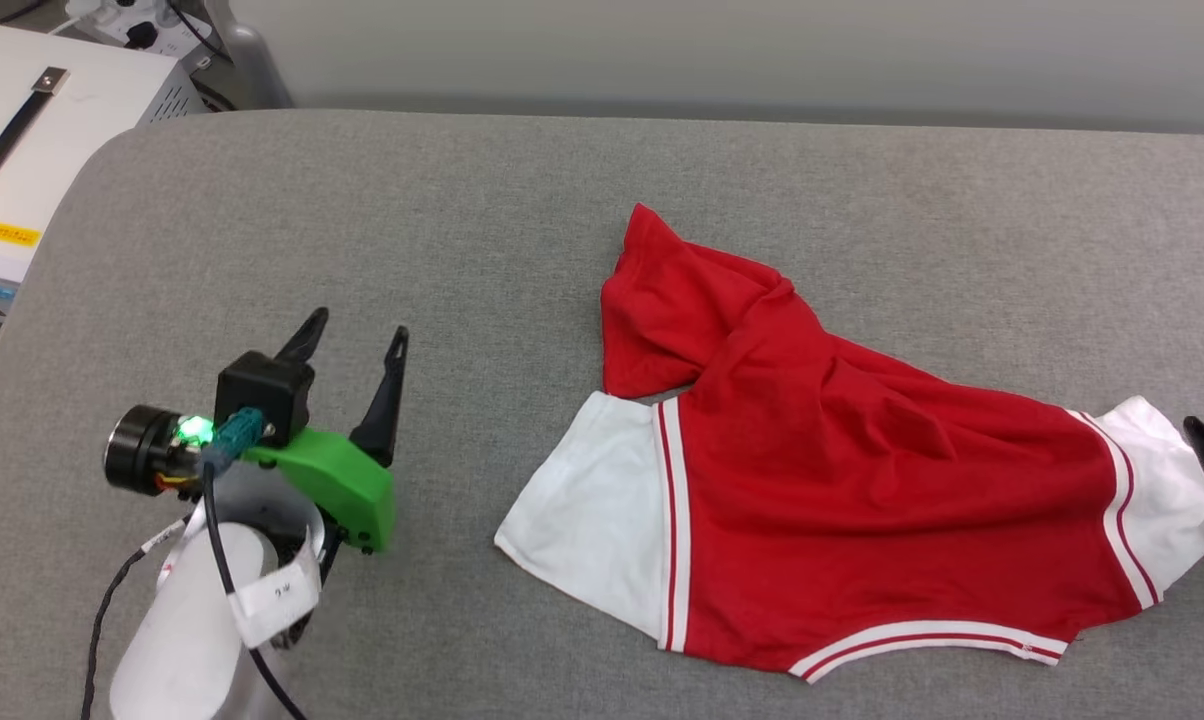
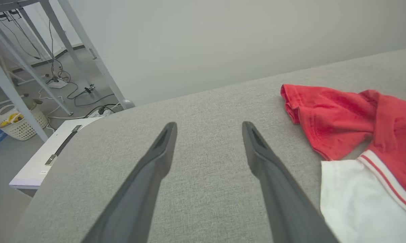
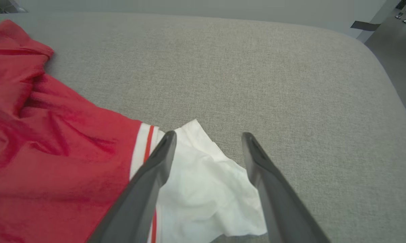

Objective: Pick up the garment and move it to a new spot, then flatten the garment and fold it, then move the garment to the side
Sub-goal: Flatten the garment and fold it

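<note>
On the right half of the grey tabletop (image 1: 442, 200), the garment (image 1: 862, 480) lay crumpled, its long axis running sleeve to sleeve across the robot's front. The right hand (image 3: 208, 136) was nearer, fingers spread over the right white sleeve (image 3: 203, 189) and gripping nothing. The left hand (image 1: 358, 328), likewise spread and empty, stood well apart to the garment's left.
</note>
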Controlling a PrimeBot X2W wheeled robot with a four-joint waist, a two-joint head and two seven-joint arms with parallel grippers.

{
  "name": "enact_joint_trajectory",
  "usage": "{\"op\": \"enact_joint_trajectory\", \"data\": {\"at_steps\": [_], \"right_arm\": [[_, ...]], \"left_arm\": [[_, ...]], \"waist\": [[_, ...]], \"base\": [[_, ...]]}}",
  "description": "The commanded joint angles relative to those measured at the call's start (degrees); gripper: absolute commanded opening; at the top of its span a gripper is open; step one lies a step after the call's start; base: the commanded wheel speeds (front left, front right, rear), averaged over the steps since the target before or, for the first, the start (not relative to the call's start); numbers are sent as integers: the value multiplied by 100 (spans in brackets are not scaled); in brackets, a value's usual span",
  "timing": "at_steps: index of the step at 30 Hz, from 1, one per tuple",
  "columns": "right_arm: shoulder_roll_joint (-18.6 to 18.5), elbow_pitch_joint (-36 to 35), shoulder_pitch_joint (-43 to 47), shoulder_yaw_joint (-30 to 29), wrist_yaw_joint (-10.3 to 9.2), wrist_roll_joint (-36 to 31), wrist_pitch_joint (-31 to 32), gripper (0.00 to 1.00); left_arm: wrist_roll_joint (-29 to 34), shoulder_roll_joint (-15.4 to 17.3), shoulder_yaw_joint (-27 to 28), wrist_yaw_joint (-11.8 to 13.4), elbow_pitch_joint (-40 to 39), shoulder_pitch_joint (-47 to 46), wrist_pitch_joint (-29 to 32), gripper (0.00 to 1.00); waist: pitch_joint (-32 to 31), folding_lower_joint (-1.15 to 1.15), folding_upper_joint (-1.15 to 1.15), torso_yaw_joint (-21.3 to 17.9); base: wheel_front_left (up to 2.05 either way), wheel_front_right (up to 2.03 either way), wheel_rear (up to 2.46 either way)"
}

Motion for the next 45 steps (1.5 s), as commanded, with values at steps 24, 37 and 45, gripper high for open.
{"op": "enact_joint_trajectory", "data": {"at_steps": [24, 37, 45], "right_arm": [[1249, -1877, 892, -1457, -4, -1460, 1117, 100], [1461, -1951, 784, -1391, -4, -1559, 1221, 100], [1197, -1952, 963, -1448, -4, -1486, 1253, 100]], "left_arm": [[-3395, 1597, -3687, -198, -651, -1694, 4461, 100], [-3508, 1362, -4557, -198, 616, -1806, 4001, 100], [-3755, 1665, -4690, -192, 726, -1892, 3108, 0]], "waist": [[210, 0, 0, -318], [638, 0, 0, -502], [264, 0, 0, -399]], "base": [[0, 0, 0], [0, 0, 0], [0, 0, 0]]}}
